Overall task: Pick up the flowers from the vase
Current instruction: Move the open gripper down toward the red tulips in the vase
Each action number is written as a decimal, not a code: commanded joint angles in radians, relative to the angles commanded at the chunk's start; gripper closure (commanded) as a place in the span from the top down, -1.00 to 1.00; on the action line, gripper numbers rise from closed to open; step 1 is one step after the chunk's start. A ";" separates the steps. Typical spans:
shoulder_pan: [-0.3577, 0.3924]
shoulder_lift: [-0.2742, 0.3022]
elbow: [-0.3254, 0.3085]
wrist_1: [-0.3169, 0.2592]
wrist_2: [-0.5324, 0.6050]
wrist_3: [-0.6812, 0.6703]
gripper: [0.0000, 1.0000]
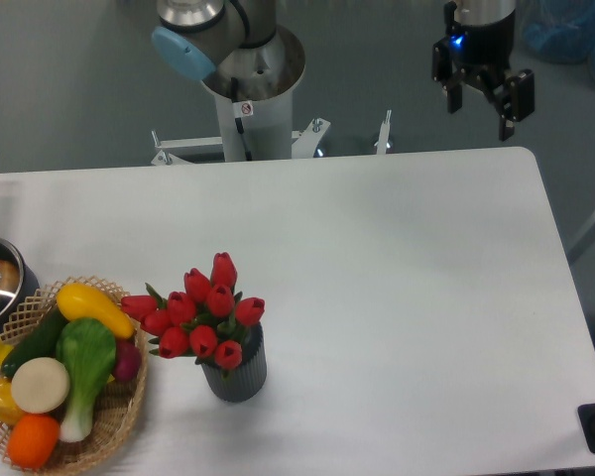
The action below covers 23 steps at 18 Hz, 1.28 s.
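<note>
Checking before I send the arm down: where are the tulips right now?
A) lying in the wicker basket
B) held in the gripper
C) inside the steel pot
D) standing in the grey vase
D: the tulips stand in the vase; the gripper hangs open, far off.

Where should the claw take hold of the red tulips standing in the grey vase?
Come from above and close on the flowers low in the bunch, above the vase rim: they stand upright, and the basket crowds the left side. The claw is open.
</note>
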 joint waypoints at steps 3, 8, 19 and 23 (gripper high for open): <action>0.000 0.000 -0.012 0.002 -0.002 0.000 1.00; -0.017 0.012 -0.011 0.002 -0.035 -0.005 1.00; -0.012 0.035 -0.058 0.014 -0.181 -0.127 1.00; -0.015 0.028 -0.069 0.015 -0.251 -0.217 1.00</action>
